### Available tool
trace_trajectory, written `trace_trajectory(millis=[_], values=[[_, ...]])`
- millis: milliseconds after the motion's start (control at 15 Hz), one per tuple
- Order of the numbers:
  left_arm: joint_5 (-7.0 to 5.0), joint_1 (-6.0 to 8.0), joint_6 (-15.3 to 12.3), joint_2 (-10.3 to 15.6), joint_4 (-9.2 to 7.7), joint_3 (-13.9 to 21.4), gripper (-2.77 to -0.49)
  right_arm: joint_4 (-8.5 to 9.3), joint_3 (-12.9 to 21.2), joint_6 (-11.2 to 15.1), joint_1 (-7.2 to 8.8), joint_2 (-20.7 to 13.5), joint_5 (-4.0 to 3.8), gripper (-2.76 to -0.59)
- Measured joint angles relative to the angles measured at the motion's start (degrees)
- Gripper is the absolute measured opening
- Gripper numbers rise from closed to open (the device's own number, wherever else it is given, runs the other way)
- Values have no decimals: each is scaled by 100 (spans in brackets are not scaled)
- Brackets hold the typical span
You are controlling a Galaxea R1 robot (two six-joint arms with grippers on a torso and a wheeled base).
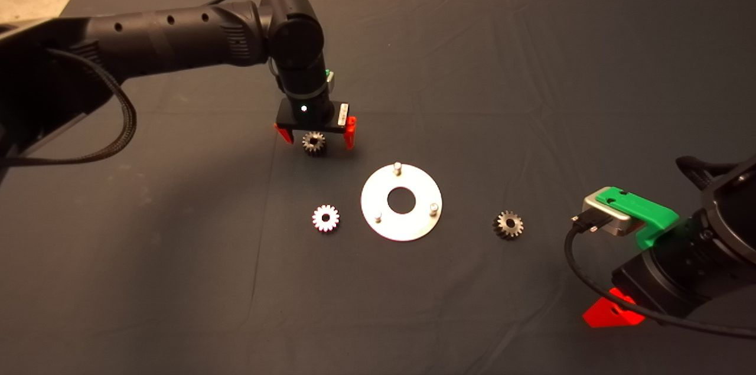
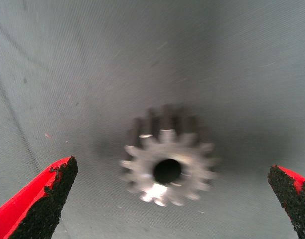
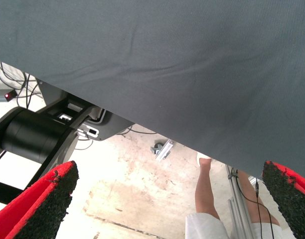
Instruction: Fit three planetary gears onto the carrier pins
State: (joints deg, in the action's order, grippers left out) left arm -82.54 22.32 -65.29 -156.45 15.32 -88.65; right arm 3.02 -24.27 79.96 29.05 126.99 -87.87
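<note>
A shiny round carrier disc [image 1: 413, 218] with a central hole lies on the mat; three bare pins stand on it, one at the far edge [image 1: 397, 167], one at the near left [image 1: 378, 217], one at the right [image 1: 433, 208]. Three planetary gears lie on the mat: one [image 1: 314, 143] up-left of the disc, one [image 1: 325, 218] left of it, one [image 1: 508, 224] right of it. My left gripper [image 1: 319, 133] is open and straddles the up-left gear [image 2: 167, 169], its fingers [image 2: 40, 201] apart from it. My right gripper [image 1: 611, 311] waits open at the lower right.
The dark mat [image 1: 531, 68] covers the table. The right wrist view looks past the mat's edge [image 3: 167, 59] at the floor, the robot's base [image 3: 38, 137] and a person's leg [image 3: 207, 189].
</note>
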Motion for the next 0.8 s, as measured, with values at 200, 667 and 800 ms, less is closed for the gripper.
trace_trajectory(millis=[200, 667, 800], values=[[-6, -39, 124, -2, -1, -116, -49, 2, 0, 0, 0, 0, 5, -60], [2, -39, 160, -101, 19, -283, -49, 2, 0, 0, 0, 0, 2, -60], [2, -39, 263, -165, 24, -370, -49, 2, 0, 0, 0, 0, 2, -60]])
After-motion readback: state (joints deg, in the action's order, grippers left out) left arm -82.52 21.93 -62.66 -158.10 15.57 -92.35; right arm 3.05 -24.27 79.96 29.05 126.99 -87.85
